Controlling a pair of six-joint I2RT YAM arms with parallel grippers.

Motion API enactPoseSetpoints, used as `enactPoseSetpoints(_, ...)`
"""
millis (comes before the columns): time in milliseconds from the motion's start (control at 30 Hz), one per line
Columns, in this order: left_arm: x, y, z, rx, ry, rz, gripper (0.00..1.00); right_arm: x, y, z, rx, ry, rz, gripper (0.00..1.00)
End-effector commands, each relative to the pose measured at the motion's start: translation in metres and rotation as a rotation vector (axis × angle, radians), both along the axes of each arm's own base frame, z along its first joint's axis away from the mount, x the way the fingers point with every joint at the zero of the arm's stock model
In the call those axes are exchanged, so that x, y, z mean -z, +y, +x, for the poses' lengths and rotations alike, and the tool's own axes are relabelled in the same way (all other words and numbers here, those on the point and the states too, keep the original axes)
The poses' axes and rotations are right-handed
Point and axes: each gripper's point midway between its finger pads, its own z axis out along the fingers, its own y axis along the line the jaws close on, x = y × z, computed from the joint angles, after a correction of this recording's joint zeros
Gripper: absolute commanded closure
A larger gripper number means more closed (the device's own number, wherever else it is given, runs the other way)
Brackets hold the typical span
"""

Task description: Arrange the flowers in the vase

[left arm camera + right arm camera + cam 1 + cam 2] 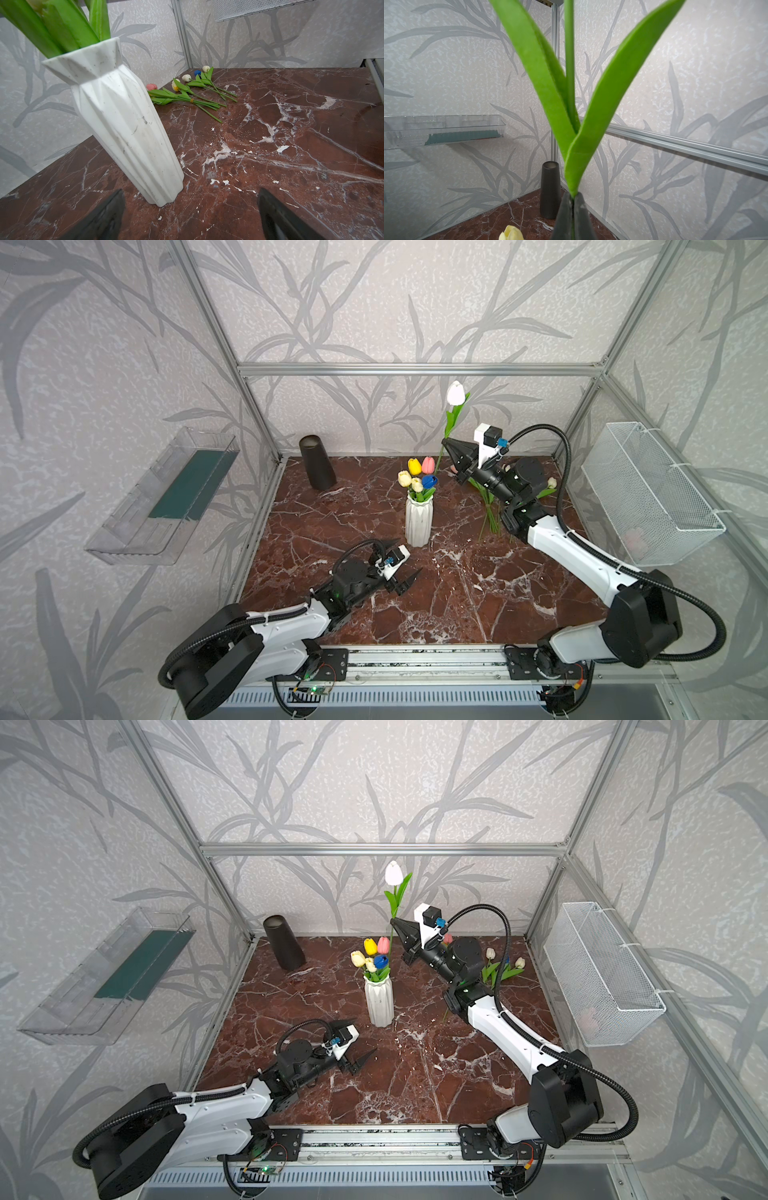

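In both top views, the right end effector (446, 444) clamps a white tulip (456, 393) by its stem, raised behind-right of the white vase (419, 522); the left end effector (405, 558) gapes empty before the vase; loose tulips (166, 96) lie to its right.

No writing, label, brand or number is legible anywhere (surfaces show only patterns).

Both top views look down from high at the front onto the whole marble table (415, 605), near-identical; left wrist sits low, close beside the white vase (124, 124) they also show; right wrist looks up along a tulip (569, 62), very close.
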Motion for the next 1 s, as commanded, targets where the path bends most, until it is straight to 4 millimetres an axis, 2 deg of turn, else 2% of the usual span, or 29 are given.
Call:
enactPoseSetpoints(0,-0.014,-0.005,0.002,0.013,-0.042,-0.014,0.01,-0.006,0.000,-0.002,-0.007,-0.035,0.016,1.00)
enactPoseSetpoints(367,-0.014,-0.005,0.002,0.011,-0.043,-0.011,0.01,0.013,0.007,0.001,-0.055,0.010,0.039,1.00)
enactPoseSetpoints(967,-0.014,-0.005,0.002,0.013,-0.045,-0.013,0.01,0.004,0.012,-0.014,-0.127,0.021,0.093,1.00)
